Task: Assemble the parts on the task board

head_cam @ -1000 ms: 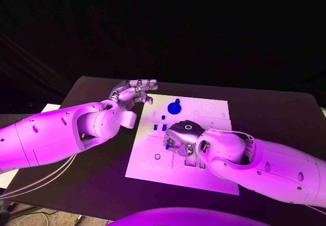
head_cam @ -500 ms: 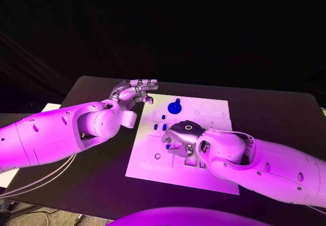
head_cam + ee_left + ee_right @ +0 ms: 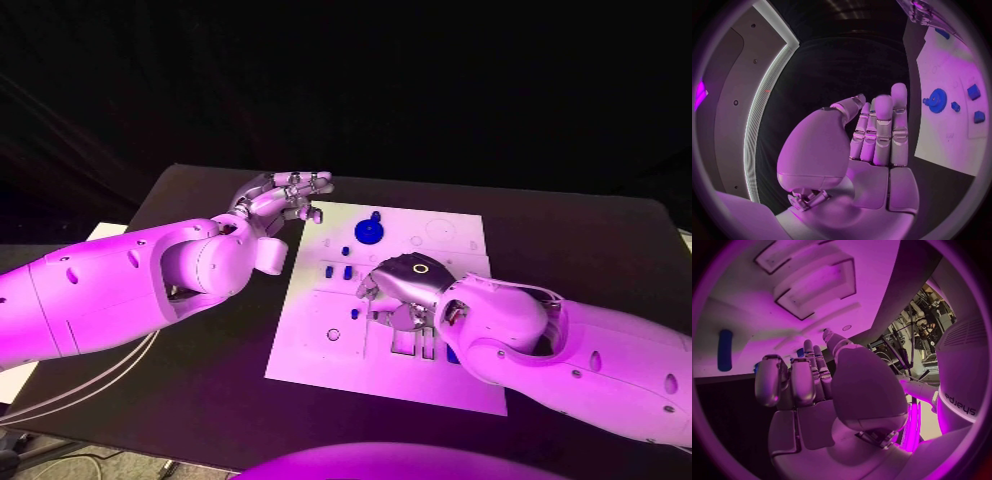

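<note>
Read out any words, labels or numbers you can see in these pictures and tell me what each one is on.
"sharpa": on the robot's white arm, right wrist view, running sideways.
Faint printed outlines on the task board: no readable text.
Nothing else legible.

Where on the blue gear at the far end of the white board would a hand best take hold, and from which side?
Probably from above, pinching the rim. The blue gear lies flat on the task board, so its toothed edge is the graspable part; the left wrist view shows a small knob on one side of it. The left hand is nearer and holds nothing.
</note>
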Robot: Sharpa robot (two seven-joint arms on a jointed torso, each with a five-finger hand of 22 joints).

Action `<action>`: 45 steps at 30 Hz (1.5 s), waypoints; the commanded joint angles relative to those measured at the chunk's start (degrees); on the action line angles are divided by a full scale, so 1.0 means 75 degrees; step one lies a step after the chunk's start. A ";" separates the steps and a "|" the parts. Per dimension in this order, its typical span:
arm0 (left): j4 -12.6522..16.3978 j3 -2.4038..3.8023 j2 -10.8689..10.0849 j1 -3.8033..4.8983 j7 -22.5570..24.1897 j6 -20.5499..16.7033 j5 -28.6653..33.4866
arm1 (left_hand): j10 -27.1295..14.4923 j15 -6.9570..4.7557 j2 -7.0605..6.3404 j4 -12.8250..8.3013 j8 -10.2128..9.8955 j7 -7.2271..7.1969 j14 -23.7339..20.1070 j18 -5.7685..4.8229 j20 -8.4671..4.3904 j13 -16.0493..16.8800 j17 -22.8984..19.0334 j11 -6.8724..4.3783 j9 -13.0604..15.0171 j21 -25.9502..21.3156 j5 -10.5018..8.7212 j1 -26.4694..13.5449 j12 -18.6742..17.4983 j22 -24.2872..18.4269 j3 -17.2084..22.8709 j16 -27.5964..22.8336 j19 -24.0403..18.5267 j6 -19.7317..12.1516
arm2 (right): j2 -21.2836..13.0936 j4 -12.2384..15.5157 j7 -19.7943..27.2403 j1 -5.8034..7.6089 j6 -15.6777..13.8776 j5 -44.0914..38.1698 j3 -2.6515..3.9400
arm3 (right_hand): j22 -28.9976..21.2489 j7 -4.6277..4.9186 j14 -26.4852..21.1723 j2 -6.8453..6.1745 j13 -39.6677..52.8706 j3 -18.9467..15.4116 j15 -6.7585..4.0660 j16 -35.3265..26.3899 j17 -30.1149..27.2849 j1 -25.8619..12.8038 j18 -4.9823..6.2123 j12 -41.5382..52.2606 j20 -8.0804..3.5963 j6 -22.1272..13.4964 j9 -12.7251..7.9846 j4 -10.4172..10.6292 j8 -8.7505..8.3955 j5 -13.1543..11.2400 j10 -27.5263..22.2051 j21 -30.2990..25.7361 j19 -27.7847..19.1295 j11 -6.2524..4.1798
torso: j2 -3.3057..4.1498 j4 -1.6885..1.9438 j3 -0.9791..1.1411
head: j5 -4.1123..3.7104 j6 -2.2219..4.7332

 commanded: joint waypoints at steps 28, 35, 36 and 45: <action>0.0028 -0.0018 -0.0036 0.0000 0.0016 0.0287 -0.0122 | -0.0061 0.0010 0.0031 -0.0014 0.0049 0.0003 -0.0067 0.0088 0.0012 0.0008 -0.0041 0.0019 -0.0009 -0.0039 -0.0028 -0.0012 0.0075 -0.0017 -0.0072 -0.0036 0.0007 -0.0047 | -0.1675 0.0303 -0.0393 0.0713 0.0544 0.0054 0.0207 | 0.0118 -0.0408 0.0275 -0.0087 -0.0034 -0.0404 -0.0521 0.0005 -0.0050 0.0004 -0.0040 -0.0235 -0.0417 0.0096 -0.0035 0.0135 -0.0038 -0.0179 -0.0236 0.0080 0.0124 -0.0323 | 0.0013 0.0025 -0.0004 | -0.0399 0.0214; 0.0027 -0.0019 -0.0052 0.0000 0.0016 0.0280 -0.0141 | -0.0061 0.0010 0.0031 -0.0014 0.0049 0.0003 -0.0067 0.0088 0.0012 0.0008 -0.0041 0.0019 -0.0009 -0.0039 -0.0028 -0.0012 0.0075 -0.0017 -0.0072 -0.0036 0.0007 -0.0047 | -0.1614 0.0279 -0.0308 0.0632 0.0816 0.0120 0.0199 | 0.0117 -0.0389 0.0276 -0.0045 -0.0036 -0.0383 -0.0514 -0.0001 -0.0062 0.0076 -0.0041 -0.0213 -0.0422 0.0169 -0.0026 0.0118 -0.0028 -0.0148 -0.0145 0.0077 0.0127 -0.0302 | 0.0013 0.0009 -0.0008 | -0.0381 0.0179; 0.0025 -0.0019 -0.0057 0.0000 0.0015 0.0278 -0.0142 | -0.0061 0.0010 0.0031 -0.0014 0.0049 0.0003 -0.0067 0.0088 0.0012 0.0008 -0.0041 0.0019 -0.0009 -0.0039 -0.0028 -0.0012 0.0075 -0.0017 -0.0072 -0.0036 0.0007 -0.0047 | -0.1604 0.0276 -0.0288 0.0620 0.0871 0.0132 0.0199 | 0.0120 -0.0383 0.0276 -0.0030 -0.0035 -0.0373 -0.0510 -0.0002 -0.0065 0.0097 -0.0042 -0.0201 -0.0421 0.0204 -0.0021 0.0115 -0.0020 -0.0138 -0.0100 0.0078 0.0130 -0.0296 | 0.0014 0.0006 -0.0010 | -0.0382 0.0173; 0.0023 -0.0019 -0.0066 0.0000 0.0013 0.0274 -0.0145 | -0.0062 0.0010 0.0035 -0.0016 0.0055 0.0001 -0.0070 0.0088 0.0013 0.0009 -0.0045 0.0018 -0.0010 -0.0045 -0.0028 -0.0011 0.0086 -0.0021 -0.0083 -0.0035 0.0008 -0.0045 | -0.1523 0.0252 -0.0201 0.0588 0.0988 0.0170 0.0195 | 0.0128 -0.0367 0.0281 0.0074 -0.0040 -0.0278 -0.0497 0.0010 -0.0053 0.0190 -0.0044 -0.0167 -0.0414 0.0383 0.0002 0.0106 0.0010 -0.0102 0.0107 0.0079 0.0138 -0.0279 | 0.0011 0.0013 -0.0002 | -0.0367 0.0157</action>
